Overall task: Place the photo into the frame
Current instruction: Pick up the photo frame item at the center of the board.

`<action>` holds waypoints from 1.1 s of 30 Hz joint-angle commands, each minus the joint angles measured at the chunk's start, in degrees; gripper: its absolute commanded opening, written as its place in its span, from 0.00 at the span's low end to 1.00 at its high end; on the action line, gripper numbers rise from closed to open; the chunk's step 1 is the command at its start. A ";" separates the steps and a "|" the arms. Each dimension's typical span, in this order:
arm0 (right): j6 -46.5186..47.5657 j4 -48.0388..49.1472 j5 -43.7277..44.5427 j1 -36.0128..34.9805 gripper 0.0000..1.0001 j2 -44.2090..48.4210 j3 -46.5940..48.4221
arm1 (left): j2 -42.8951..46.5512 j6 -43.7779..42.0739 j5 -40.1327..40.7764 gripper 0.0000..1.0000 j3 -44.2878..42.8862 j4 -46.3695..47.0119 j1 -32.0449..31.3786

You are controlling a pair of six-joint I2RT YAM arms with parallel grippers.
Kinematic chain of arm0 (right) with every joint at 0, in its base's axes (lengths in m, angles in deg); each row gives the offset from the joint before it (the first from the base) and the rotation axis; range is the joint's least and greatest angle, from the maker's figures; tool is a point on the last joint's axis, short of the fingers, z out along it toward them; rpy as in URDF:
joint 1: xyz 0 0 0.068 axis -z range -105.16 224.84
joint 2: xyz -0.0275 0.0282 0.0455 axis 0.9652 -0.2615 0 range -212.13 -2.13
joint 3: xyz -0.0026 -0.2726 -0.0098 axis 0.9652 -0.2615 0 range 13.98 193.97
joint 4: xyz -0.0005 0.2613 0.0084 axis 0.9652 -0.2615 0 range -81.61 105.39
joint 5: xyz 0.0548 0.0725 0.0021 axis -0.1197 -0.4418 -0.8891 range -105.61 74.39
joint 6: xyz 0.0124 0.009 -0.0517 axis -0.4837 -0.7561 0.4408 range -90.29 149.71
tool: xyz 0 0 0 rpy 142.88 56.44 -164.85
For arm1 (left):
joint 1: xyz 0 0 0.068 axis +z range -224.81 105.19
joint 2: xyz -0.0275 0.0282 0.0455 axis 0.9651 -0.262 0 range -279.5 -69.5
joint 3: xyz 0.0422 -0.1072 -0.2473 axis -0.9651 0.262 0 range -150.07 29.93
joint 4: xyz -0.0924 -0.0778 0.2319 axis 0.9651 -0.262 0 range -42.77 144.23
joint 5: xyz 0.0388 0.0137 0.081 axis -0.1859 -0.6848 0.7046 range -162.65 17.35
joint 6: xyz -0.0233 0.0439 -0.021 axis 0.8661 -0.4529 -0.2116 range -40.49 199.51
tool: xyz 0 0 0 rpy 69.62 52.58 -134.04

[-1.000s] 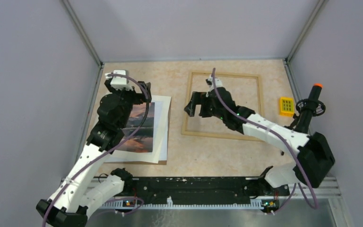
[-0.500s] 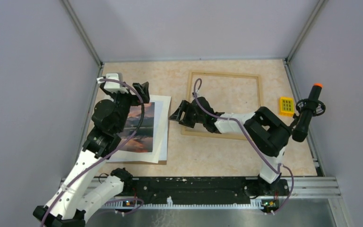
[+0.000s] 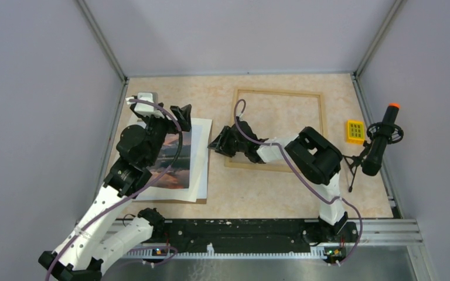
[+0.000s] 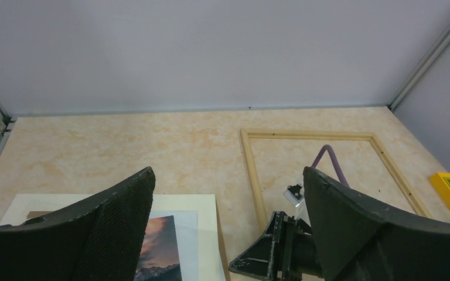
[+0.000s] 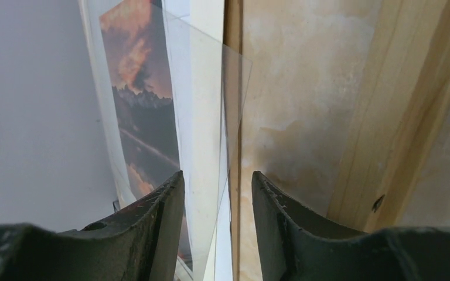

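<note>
1. Left end effector (image 4: 227,171): jaws wide apart, holding nothing. It hovers over the far edge of the paper stack and has drifted slightly rightward in the last second.
2. Photo (image 3: 173,158): flat in the stack on the left of the worktop (image 3: 269,187), unmoved and not yet in the frame.
3. Clear sheet (image 5: 234,76): lies over the photo, with its corner reaching toward the frame.
4. Right end effector (image 5: 217,175): it has swung off the left side of the frame and dropped low between stack and frame. The jaws are narrower than a second ago but still apart, and the stack's right edge lies between them, not clamped.
5. Frame (image 3: 278,92): flat, nothing inside, just right of the stack.

Reading: I judge my right arm is closing on the stack's edge to lift or slide it, so the insertion is only starting.
</note>
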State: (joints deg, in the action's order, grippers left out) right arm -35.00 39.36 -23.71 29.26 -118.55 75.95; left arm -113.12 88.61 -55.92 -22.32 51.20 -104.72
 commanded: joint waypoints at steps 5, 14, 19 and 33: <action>-0.75 6.16 1.89 2.08 0.38 -4.23 2.19 | 1.07 0.61 -0.33 0.98 0.29 2.67 -1.62; -1.03 9.27 1.27 4.36 0.37 -8.60 4.88 | 0.83 0.92 -0.47 0.98 0.34 2.45 -2.37; -1.13 11.54 -0.14 4.80 0.30 -10.18 6.23 | 0.73 0.92 -0.42 0.98 0.39 2.47 -2.65; 1.90 12.02 -4.71 7.63 0.00 -3.58 4.25 | -1.13 1.00 -1.18 0.98 0.82 2.59 -3.01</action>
State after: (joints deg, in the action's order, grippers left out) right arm -36.29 50.16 -26.16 34.92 -128.15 81.09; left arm -113.34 88.88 -56.33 -22.12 51.23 -107.52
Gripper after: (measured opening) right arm 0.003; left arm 0.985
